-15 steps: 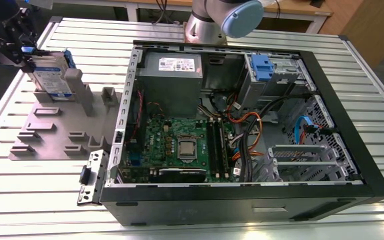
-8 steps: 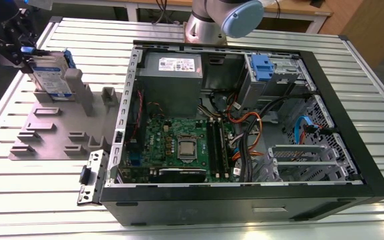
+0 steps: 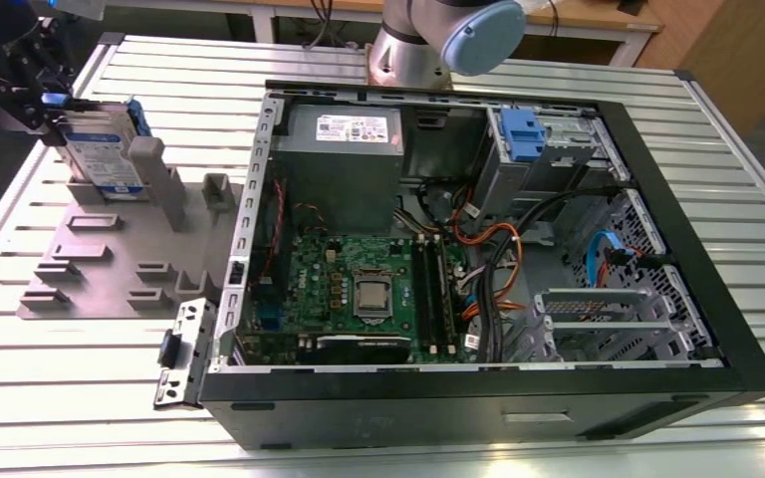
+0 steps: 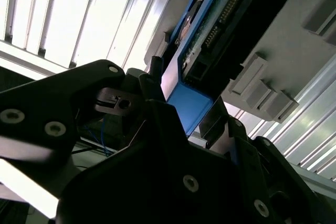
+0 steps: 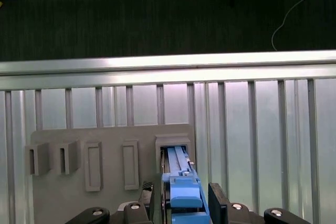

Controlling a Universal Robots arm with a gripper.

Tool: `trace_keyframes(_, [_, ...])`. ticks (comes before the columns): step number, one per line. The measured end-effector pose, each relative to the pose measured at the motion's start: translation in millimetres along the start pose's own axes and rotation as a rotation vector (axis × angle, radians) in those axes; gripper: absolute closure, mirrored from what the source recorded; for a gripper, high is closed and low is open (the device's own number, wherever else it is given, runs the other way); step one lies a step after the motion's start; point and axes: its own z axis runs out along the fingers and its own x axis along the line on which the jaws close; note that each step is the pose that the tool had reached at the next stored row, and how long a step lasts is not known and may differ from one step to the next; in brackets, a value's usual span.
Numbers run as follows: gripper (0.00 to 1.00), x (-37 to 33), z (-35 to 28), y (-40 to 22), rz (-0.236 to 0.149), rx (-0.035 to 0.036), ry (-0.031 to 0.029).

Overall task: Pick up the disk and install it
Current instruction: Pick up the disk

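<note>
The disk (image 3: 100, 151), silver with a white-and-blue label and a blue carrier frame, stands on edge in a slot of the grey holder plate (image 3: 111, 264) at the exterior view's left. My gripper (image 3: 53, 105) sits at its upper end. In the first wrist view the blue frame (image 5: 182, 184) lies between my two black fingers (image 5: 217, 202), which stand open around it. The second wrist view shows the frame's blue end (image 4: 190, 106) between the fingers (image 4: 156, 80), with the drive's circuit board beyond. The gripper is part open around the disk.
An open computer case (image 3: 701, 299) lies to the exterior view's right of the holder, with a grey power supply (image 3: 343, 139), motherboard (image 3: 356, 289), cables and a blue bracket (image 3: 522, 134) in its drive bay. The arm's base (image 3: 422, 45) stands behind it. The slatted metal table (image 3: 51, 398) ends just beyond the holder.
</note>
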Motion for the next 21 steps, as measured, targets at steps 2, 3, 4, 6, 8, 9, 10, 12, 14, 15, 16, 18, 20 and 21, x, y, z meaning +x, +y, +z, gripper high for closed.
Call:
trace_keyframes(2, [0.47, 0.0, 0.0, 0.0, 0.000, 0.0000, 0.0000])
trace_keyframes(3, [0.47, 0.0, 0.0, 0.0, 0.000, 0.0000, 0.0000])
trace_keyframes(4, [0.47, 0.0, 0.0, 0.0, 0.000, 0.0000, 0.0000])
trace_keyframes(6, [0.49, -0.1, 0.0, 0.0, 0.000, 0.0000, 0.0000])
trace_keyframes(8, [0.49, -0.1, 0.0, 0.0, 0.000, 0.0000, 0.0000])
trace_keyframes(9, [0.56, -0.1, 0.0, 0.0, 0.000, 0.0000, 0.0000])
trace_keyframes(10, [0.56, -0.1, 0.1, 0.0, 0.000, 0.0001, 0.0000])
trace_keyframes(12, [0.57, -0.2, 0.1, 0.0, 0.000, 0.0001, 0.0000])
trace_keyframes(14, [0.57, -0.2, 0.1, 0.0, 0.000, 0.0000, 0.0000])
trace_keyframes(15, [0.63, -0.2, 0.1, 0.0, 0.000, 0.0000, 0.0000])
trace_keyframes(16, [0.63, -0.2, 0.1, 0.0, 0.000, 0.0000, 0.0000])
trace_keyframes(18, [0.63, -0.2, 0.1, 0.0, 0.000, 0.0000, 0.0000])
trace_keyframes(20, [0.63, -0.2, 0.1, 0.0, 0.000, 0.0000, 0.0000])
trace_keyframes(21, [0.63, -0.3, 0.1, 0.0, 0.000, 0.0000, 0.0000])
